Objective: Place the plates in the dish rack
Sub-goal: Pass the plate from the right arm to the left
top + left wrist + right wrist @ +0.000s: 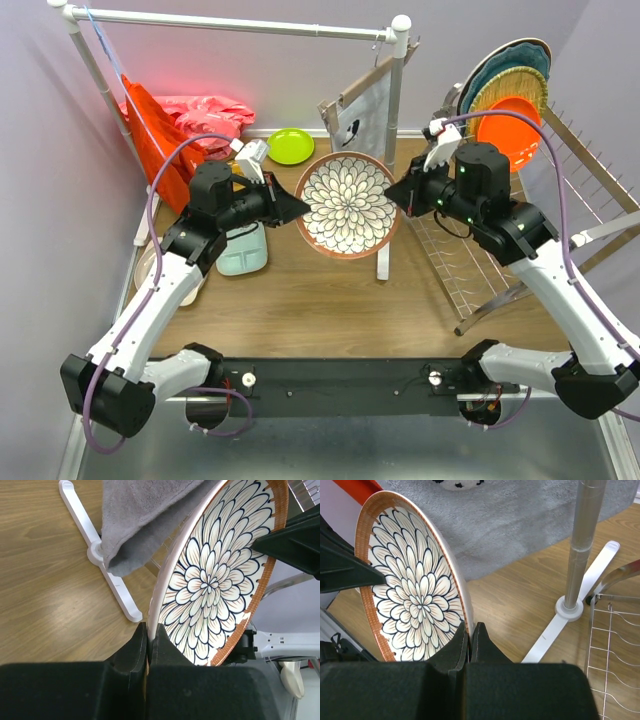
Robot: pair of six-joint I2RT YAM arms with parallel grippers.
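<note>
Overhead view. A floral plate [349, 205] with a brown rim stands on edge above the middle of the table [330, 300], its patterned face turned to the camera, gripped from both sides. The left gripper [303, 207] pinches the plate's left rim and the right gripper [393, 196] pinches its right rim. The dish rack [450, 262] fills the right side of the frame, just right of the held plate. Three plates lean at the rack's upper end, overlapping one another: a teal plate [500, 62] at the back, a woven yellow plate [503, 93] in front of it, and an orange plate [510, 128] nearest. A lime green plate [290, 146] lies flat on the table at upper centre. A mint tray [245, 250] lies under the left arm. A white rail [240, 22] crosses the top of the frame. A grey cloth [365, 115] hangs behind the held plate, and a red cloth [150, 130] and a pink cloth [205, 115] sit at upper left.

Left wrist view. The left gripper [150, 630] has its jaws drawn narrow on the plate's thin edge. The floral plate [215, 580] rises to the upper right, with the grey cloth [140, 515] behind it.

Right wrist view. The right gripper [470, 627] has its jaws equally narrow, clamped on the opposite edge. The floral plate [410, 590] fills the left of the frame, and rack wires [615, 645] show at lower right.
</note>
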